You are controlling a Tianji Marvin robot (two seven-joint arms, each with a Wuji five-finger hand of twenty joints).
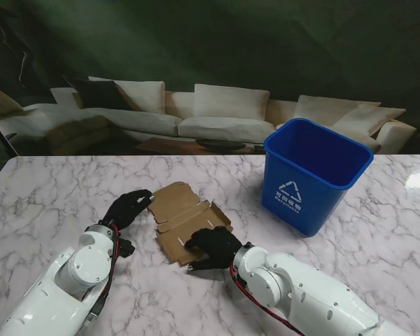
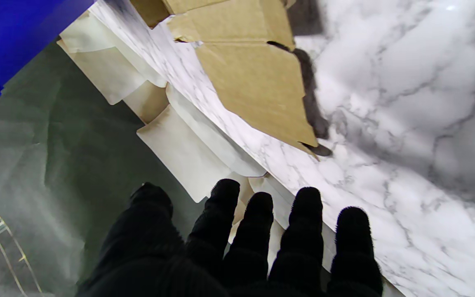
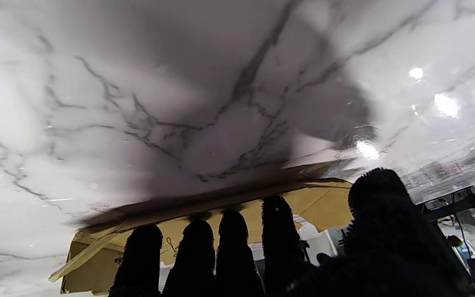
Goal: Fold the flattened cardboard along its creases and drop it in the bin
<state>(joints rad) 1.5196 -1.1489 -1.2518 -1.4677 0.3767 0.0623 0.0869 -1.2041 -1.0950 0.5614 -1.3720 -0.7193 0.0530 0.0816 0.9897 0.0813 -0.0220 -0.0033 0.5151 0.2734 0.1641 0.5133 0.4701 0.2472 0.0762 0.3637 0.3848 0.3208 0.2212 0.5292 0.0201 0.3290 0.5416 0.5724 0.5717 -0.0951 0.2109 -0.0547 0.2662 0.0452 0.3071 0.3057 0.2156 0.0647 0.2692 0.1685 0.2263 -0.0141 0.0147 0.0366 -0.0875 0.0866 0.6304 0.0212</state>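
The flattened brown cardboard (image 1: 184, 215) lies on the marble table (image 1: 49, 196), near the middle, with its flaps slightly raised. My left hand (image 1: 129, 207), in a black glove, is open beside the cardboard's left edge, and in the left wrist view its fingers (image 2: 258, 231) stand apart from the cardboard (image 2: 258, 82). My right hand (image 1: 212, 245) lies over the cardboard's near right part. In the right wrist view its fingers (image 3: 231, 247) stretch along the cardboard (image 3: 320, 202) with the thumb held apart. The blue bin (image 1: 313, 173) stands upright to the right, farther from me.
A light sofa with cushions (image 1: 220, 115) runs behind the table's far edge. The bin (image 2: 15, 33) also shows as a blue corner in the left wrist view. Bare marble lies to the left and near me.
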